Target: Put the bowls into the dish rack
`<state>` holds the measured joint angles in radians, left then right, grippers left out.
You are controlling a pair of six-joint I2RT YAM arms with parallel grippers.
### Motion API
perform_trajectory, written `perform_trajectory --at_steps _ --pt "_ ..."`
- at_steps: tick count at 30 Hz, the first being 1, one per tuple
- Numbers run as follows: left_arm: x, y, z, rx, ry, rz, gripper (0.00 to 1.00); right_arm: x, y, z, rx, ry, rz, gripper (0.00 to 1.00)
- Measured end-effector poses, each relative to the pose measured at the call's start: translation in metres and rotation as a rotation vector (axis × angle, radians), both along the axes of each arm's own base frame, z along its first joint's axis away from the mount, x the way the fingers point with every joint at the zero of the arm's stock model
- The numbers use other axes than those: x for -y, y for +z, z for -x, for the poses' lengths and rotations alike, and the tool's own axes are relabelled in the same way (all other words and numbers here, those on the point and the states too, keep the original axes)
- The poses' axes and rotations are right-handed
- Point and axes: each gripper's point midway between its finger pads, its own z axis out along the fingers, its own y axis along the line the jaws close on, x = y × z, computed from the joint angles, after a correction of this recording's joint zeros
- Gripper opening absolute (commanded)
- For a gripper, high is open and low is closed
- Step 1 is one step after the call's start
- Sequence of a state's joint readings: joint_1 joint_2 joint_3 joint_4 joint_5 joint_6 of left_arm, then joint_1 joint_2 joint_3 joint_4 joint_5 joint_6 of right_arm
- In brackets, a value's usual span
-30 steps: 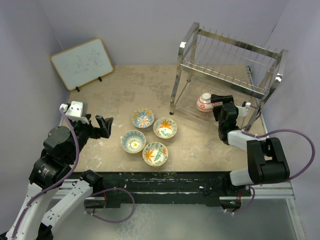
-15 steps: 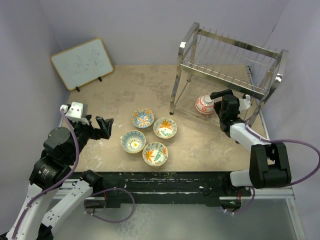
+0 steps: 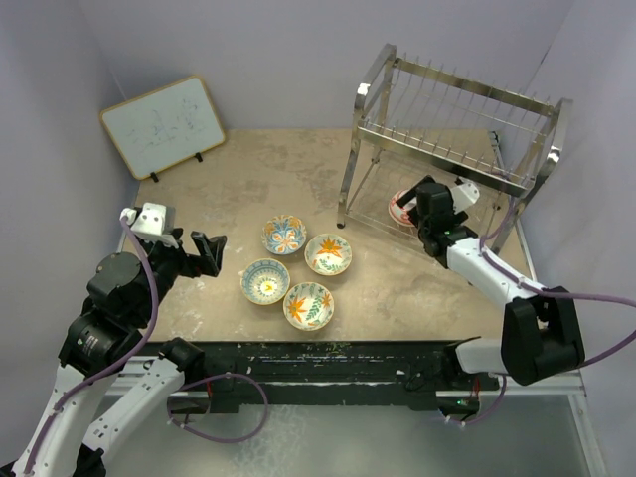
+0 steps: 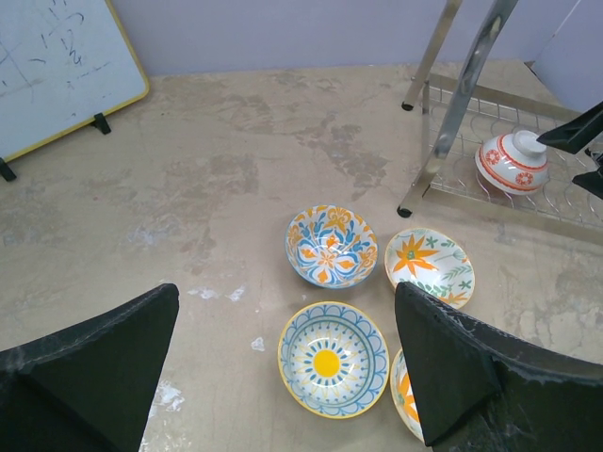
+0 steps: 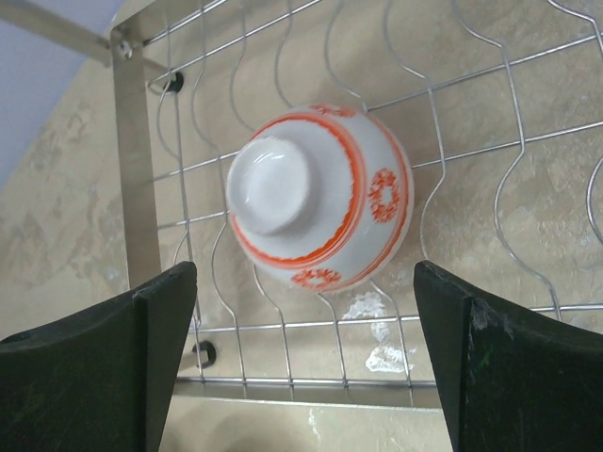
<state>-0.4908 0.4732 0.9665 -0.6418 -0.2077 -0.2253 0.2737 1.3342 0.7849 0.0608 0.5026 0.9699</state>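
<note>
Four painted bowls sit together on the table: a blue-orange one (image 3: 284,235), an orange-flower one (image 3: 328,253), a blue one with a yellow centre (image 3: 265,281) and a leaf-patterned one (image 3: 309,305). A red-orange banded bowl (image 5: 320,198) lies upside down on the lower wire tier of the dish rack (image 3: 457,129). My right gripper (image 5: 306,268) is open and empty, just above and in front of that bowl, fingers apart on either side of it. My left gripper (image 4: 287,292) is open and empty, held above the table left of the four bowls.
A wood-framed whiteboard (image 3: 164,124) stands at the back left. The rack's chrome legs (image 4: 457,94) stand right of the bowl group. The rack's upper tier (image 3: 447,144) of wires overhangs the right gripper.
My right gripper has swung left from beside the red-orange bowl to over it. The bowl stays on the lower tier. The left arm has not moved.
</note>
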Motion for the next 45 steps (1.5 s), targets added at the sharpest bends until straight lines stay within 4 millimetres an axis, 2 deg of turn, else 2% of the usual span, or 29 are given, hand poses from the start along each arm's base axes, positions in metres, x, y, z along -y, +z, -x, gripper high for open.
perform_trajectory --at_steps 4,6,8,12,21,25,29,34,38,45 --pt "0.001 0.001 0.000 0.004 -0.003 0.003 0.99 -0.014 0.009 0.002 -0.010 0.050 0.066 0.88" --pt "0.001 0.001 0.000 0.005 -0.003 0.003 0.99 -0.013 0.012 0.002 -0.020 0.058 0.095 0.84" --pt "0.001 0.001 0.000 0.005 -0.003 0.003 0.99 -0.010 0.012 0.002 -0.035 0.057 0.116 0.70" --pt "0.001 0.001 0.000 0.005 -0.002 0.003 0.99 -0.009 0.007 0.001 -0.062 0.075 0.153 0.68" --pt "0.001 -0.003 -0.002 -0.001 -0.001 -0.001 0.99 -0.012 0.013 -0.005 -0.031 0.133 0.202 0.68" --pt "0.001 -0.003 -0.002 -0.002 0.001 -0.002 0.99 -0.016 0.008 -0.011 -0.043 0.165 0.222 0.66" --pt "0.001 -0.003 -0.002 -0.002 0.003 -0.002 0.99 -0.020 0.001 -0.023 -0.062 0.188 0.251 0.61" --pt "0.000 -0.003 -0.002 -0.002 0.005 -0.002 0.99 -0.022 0.000 -0.030 -0.048 0.194 0.262 0.50" --pt "0.000 -0.003 -0.002 -0.002 0.006 -0.003 0.99 -0.022 0.003 -0.033 -0.034 0.192 0.263 0.50" --pt "0.000 -0.003 -0.002 -0.002 0.007 -0.003 0.99 -0.023 -0.006 -0.039 -0.055 0.186 0.274 0.50"
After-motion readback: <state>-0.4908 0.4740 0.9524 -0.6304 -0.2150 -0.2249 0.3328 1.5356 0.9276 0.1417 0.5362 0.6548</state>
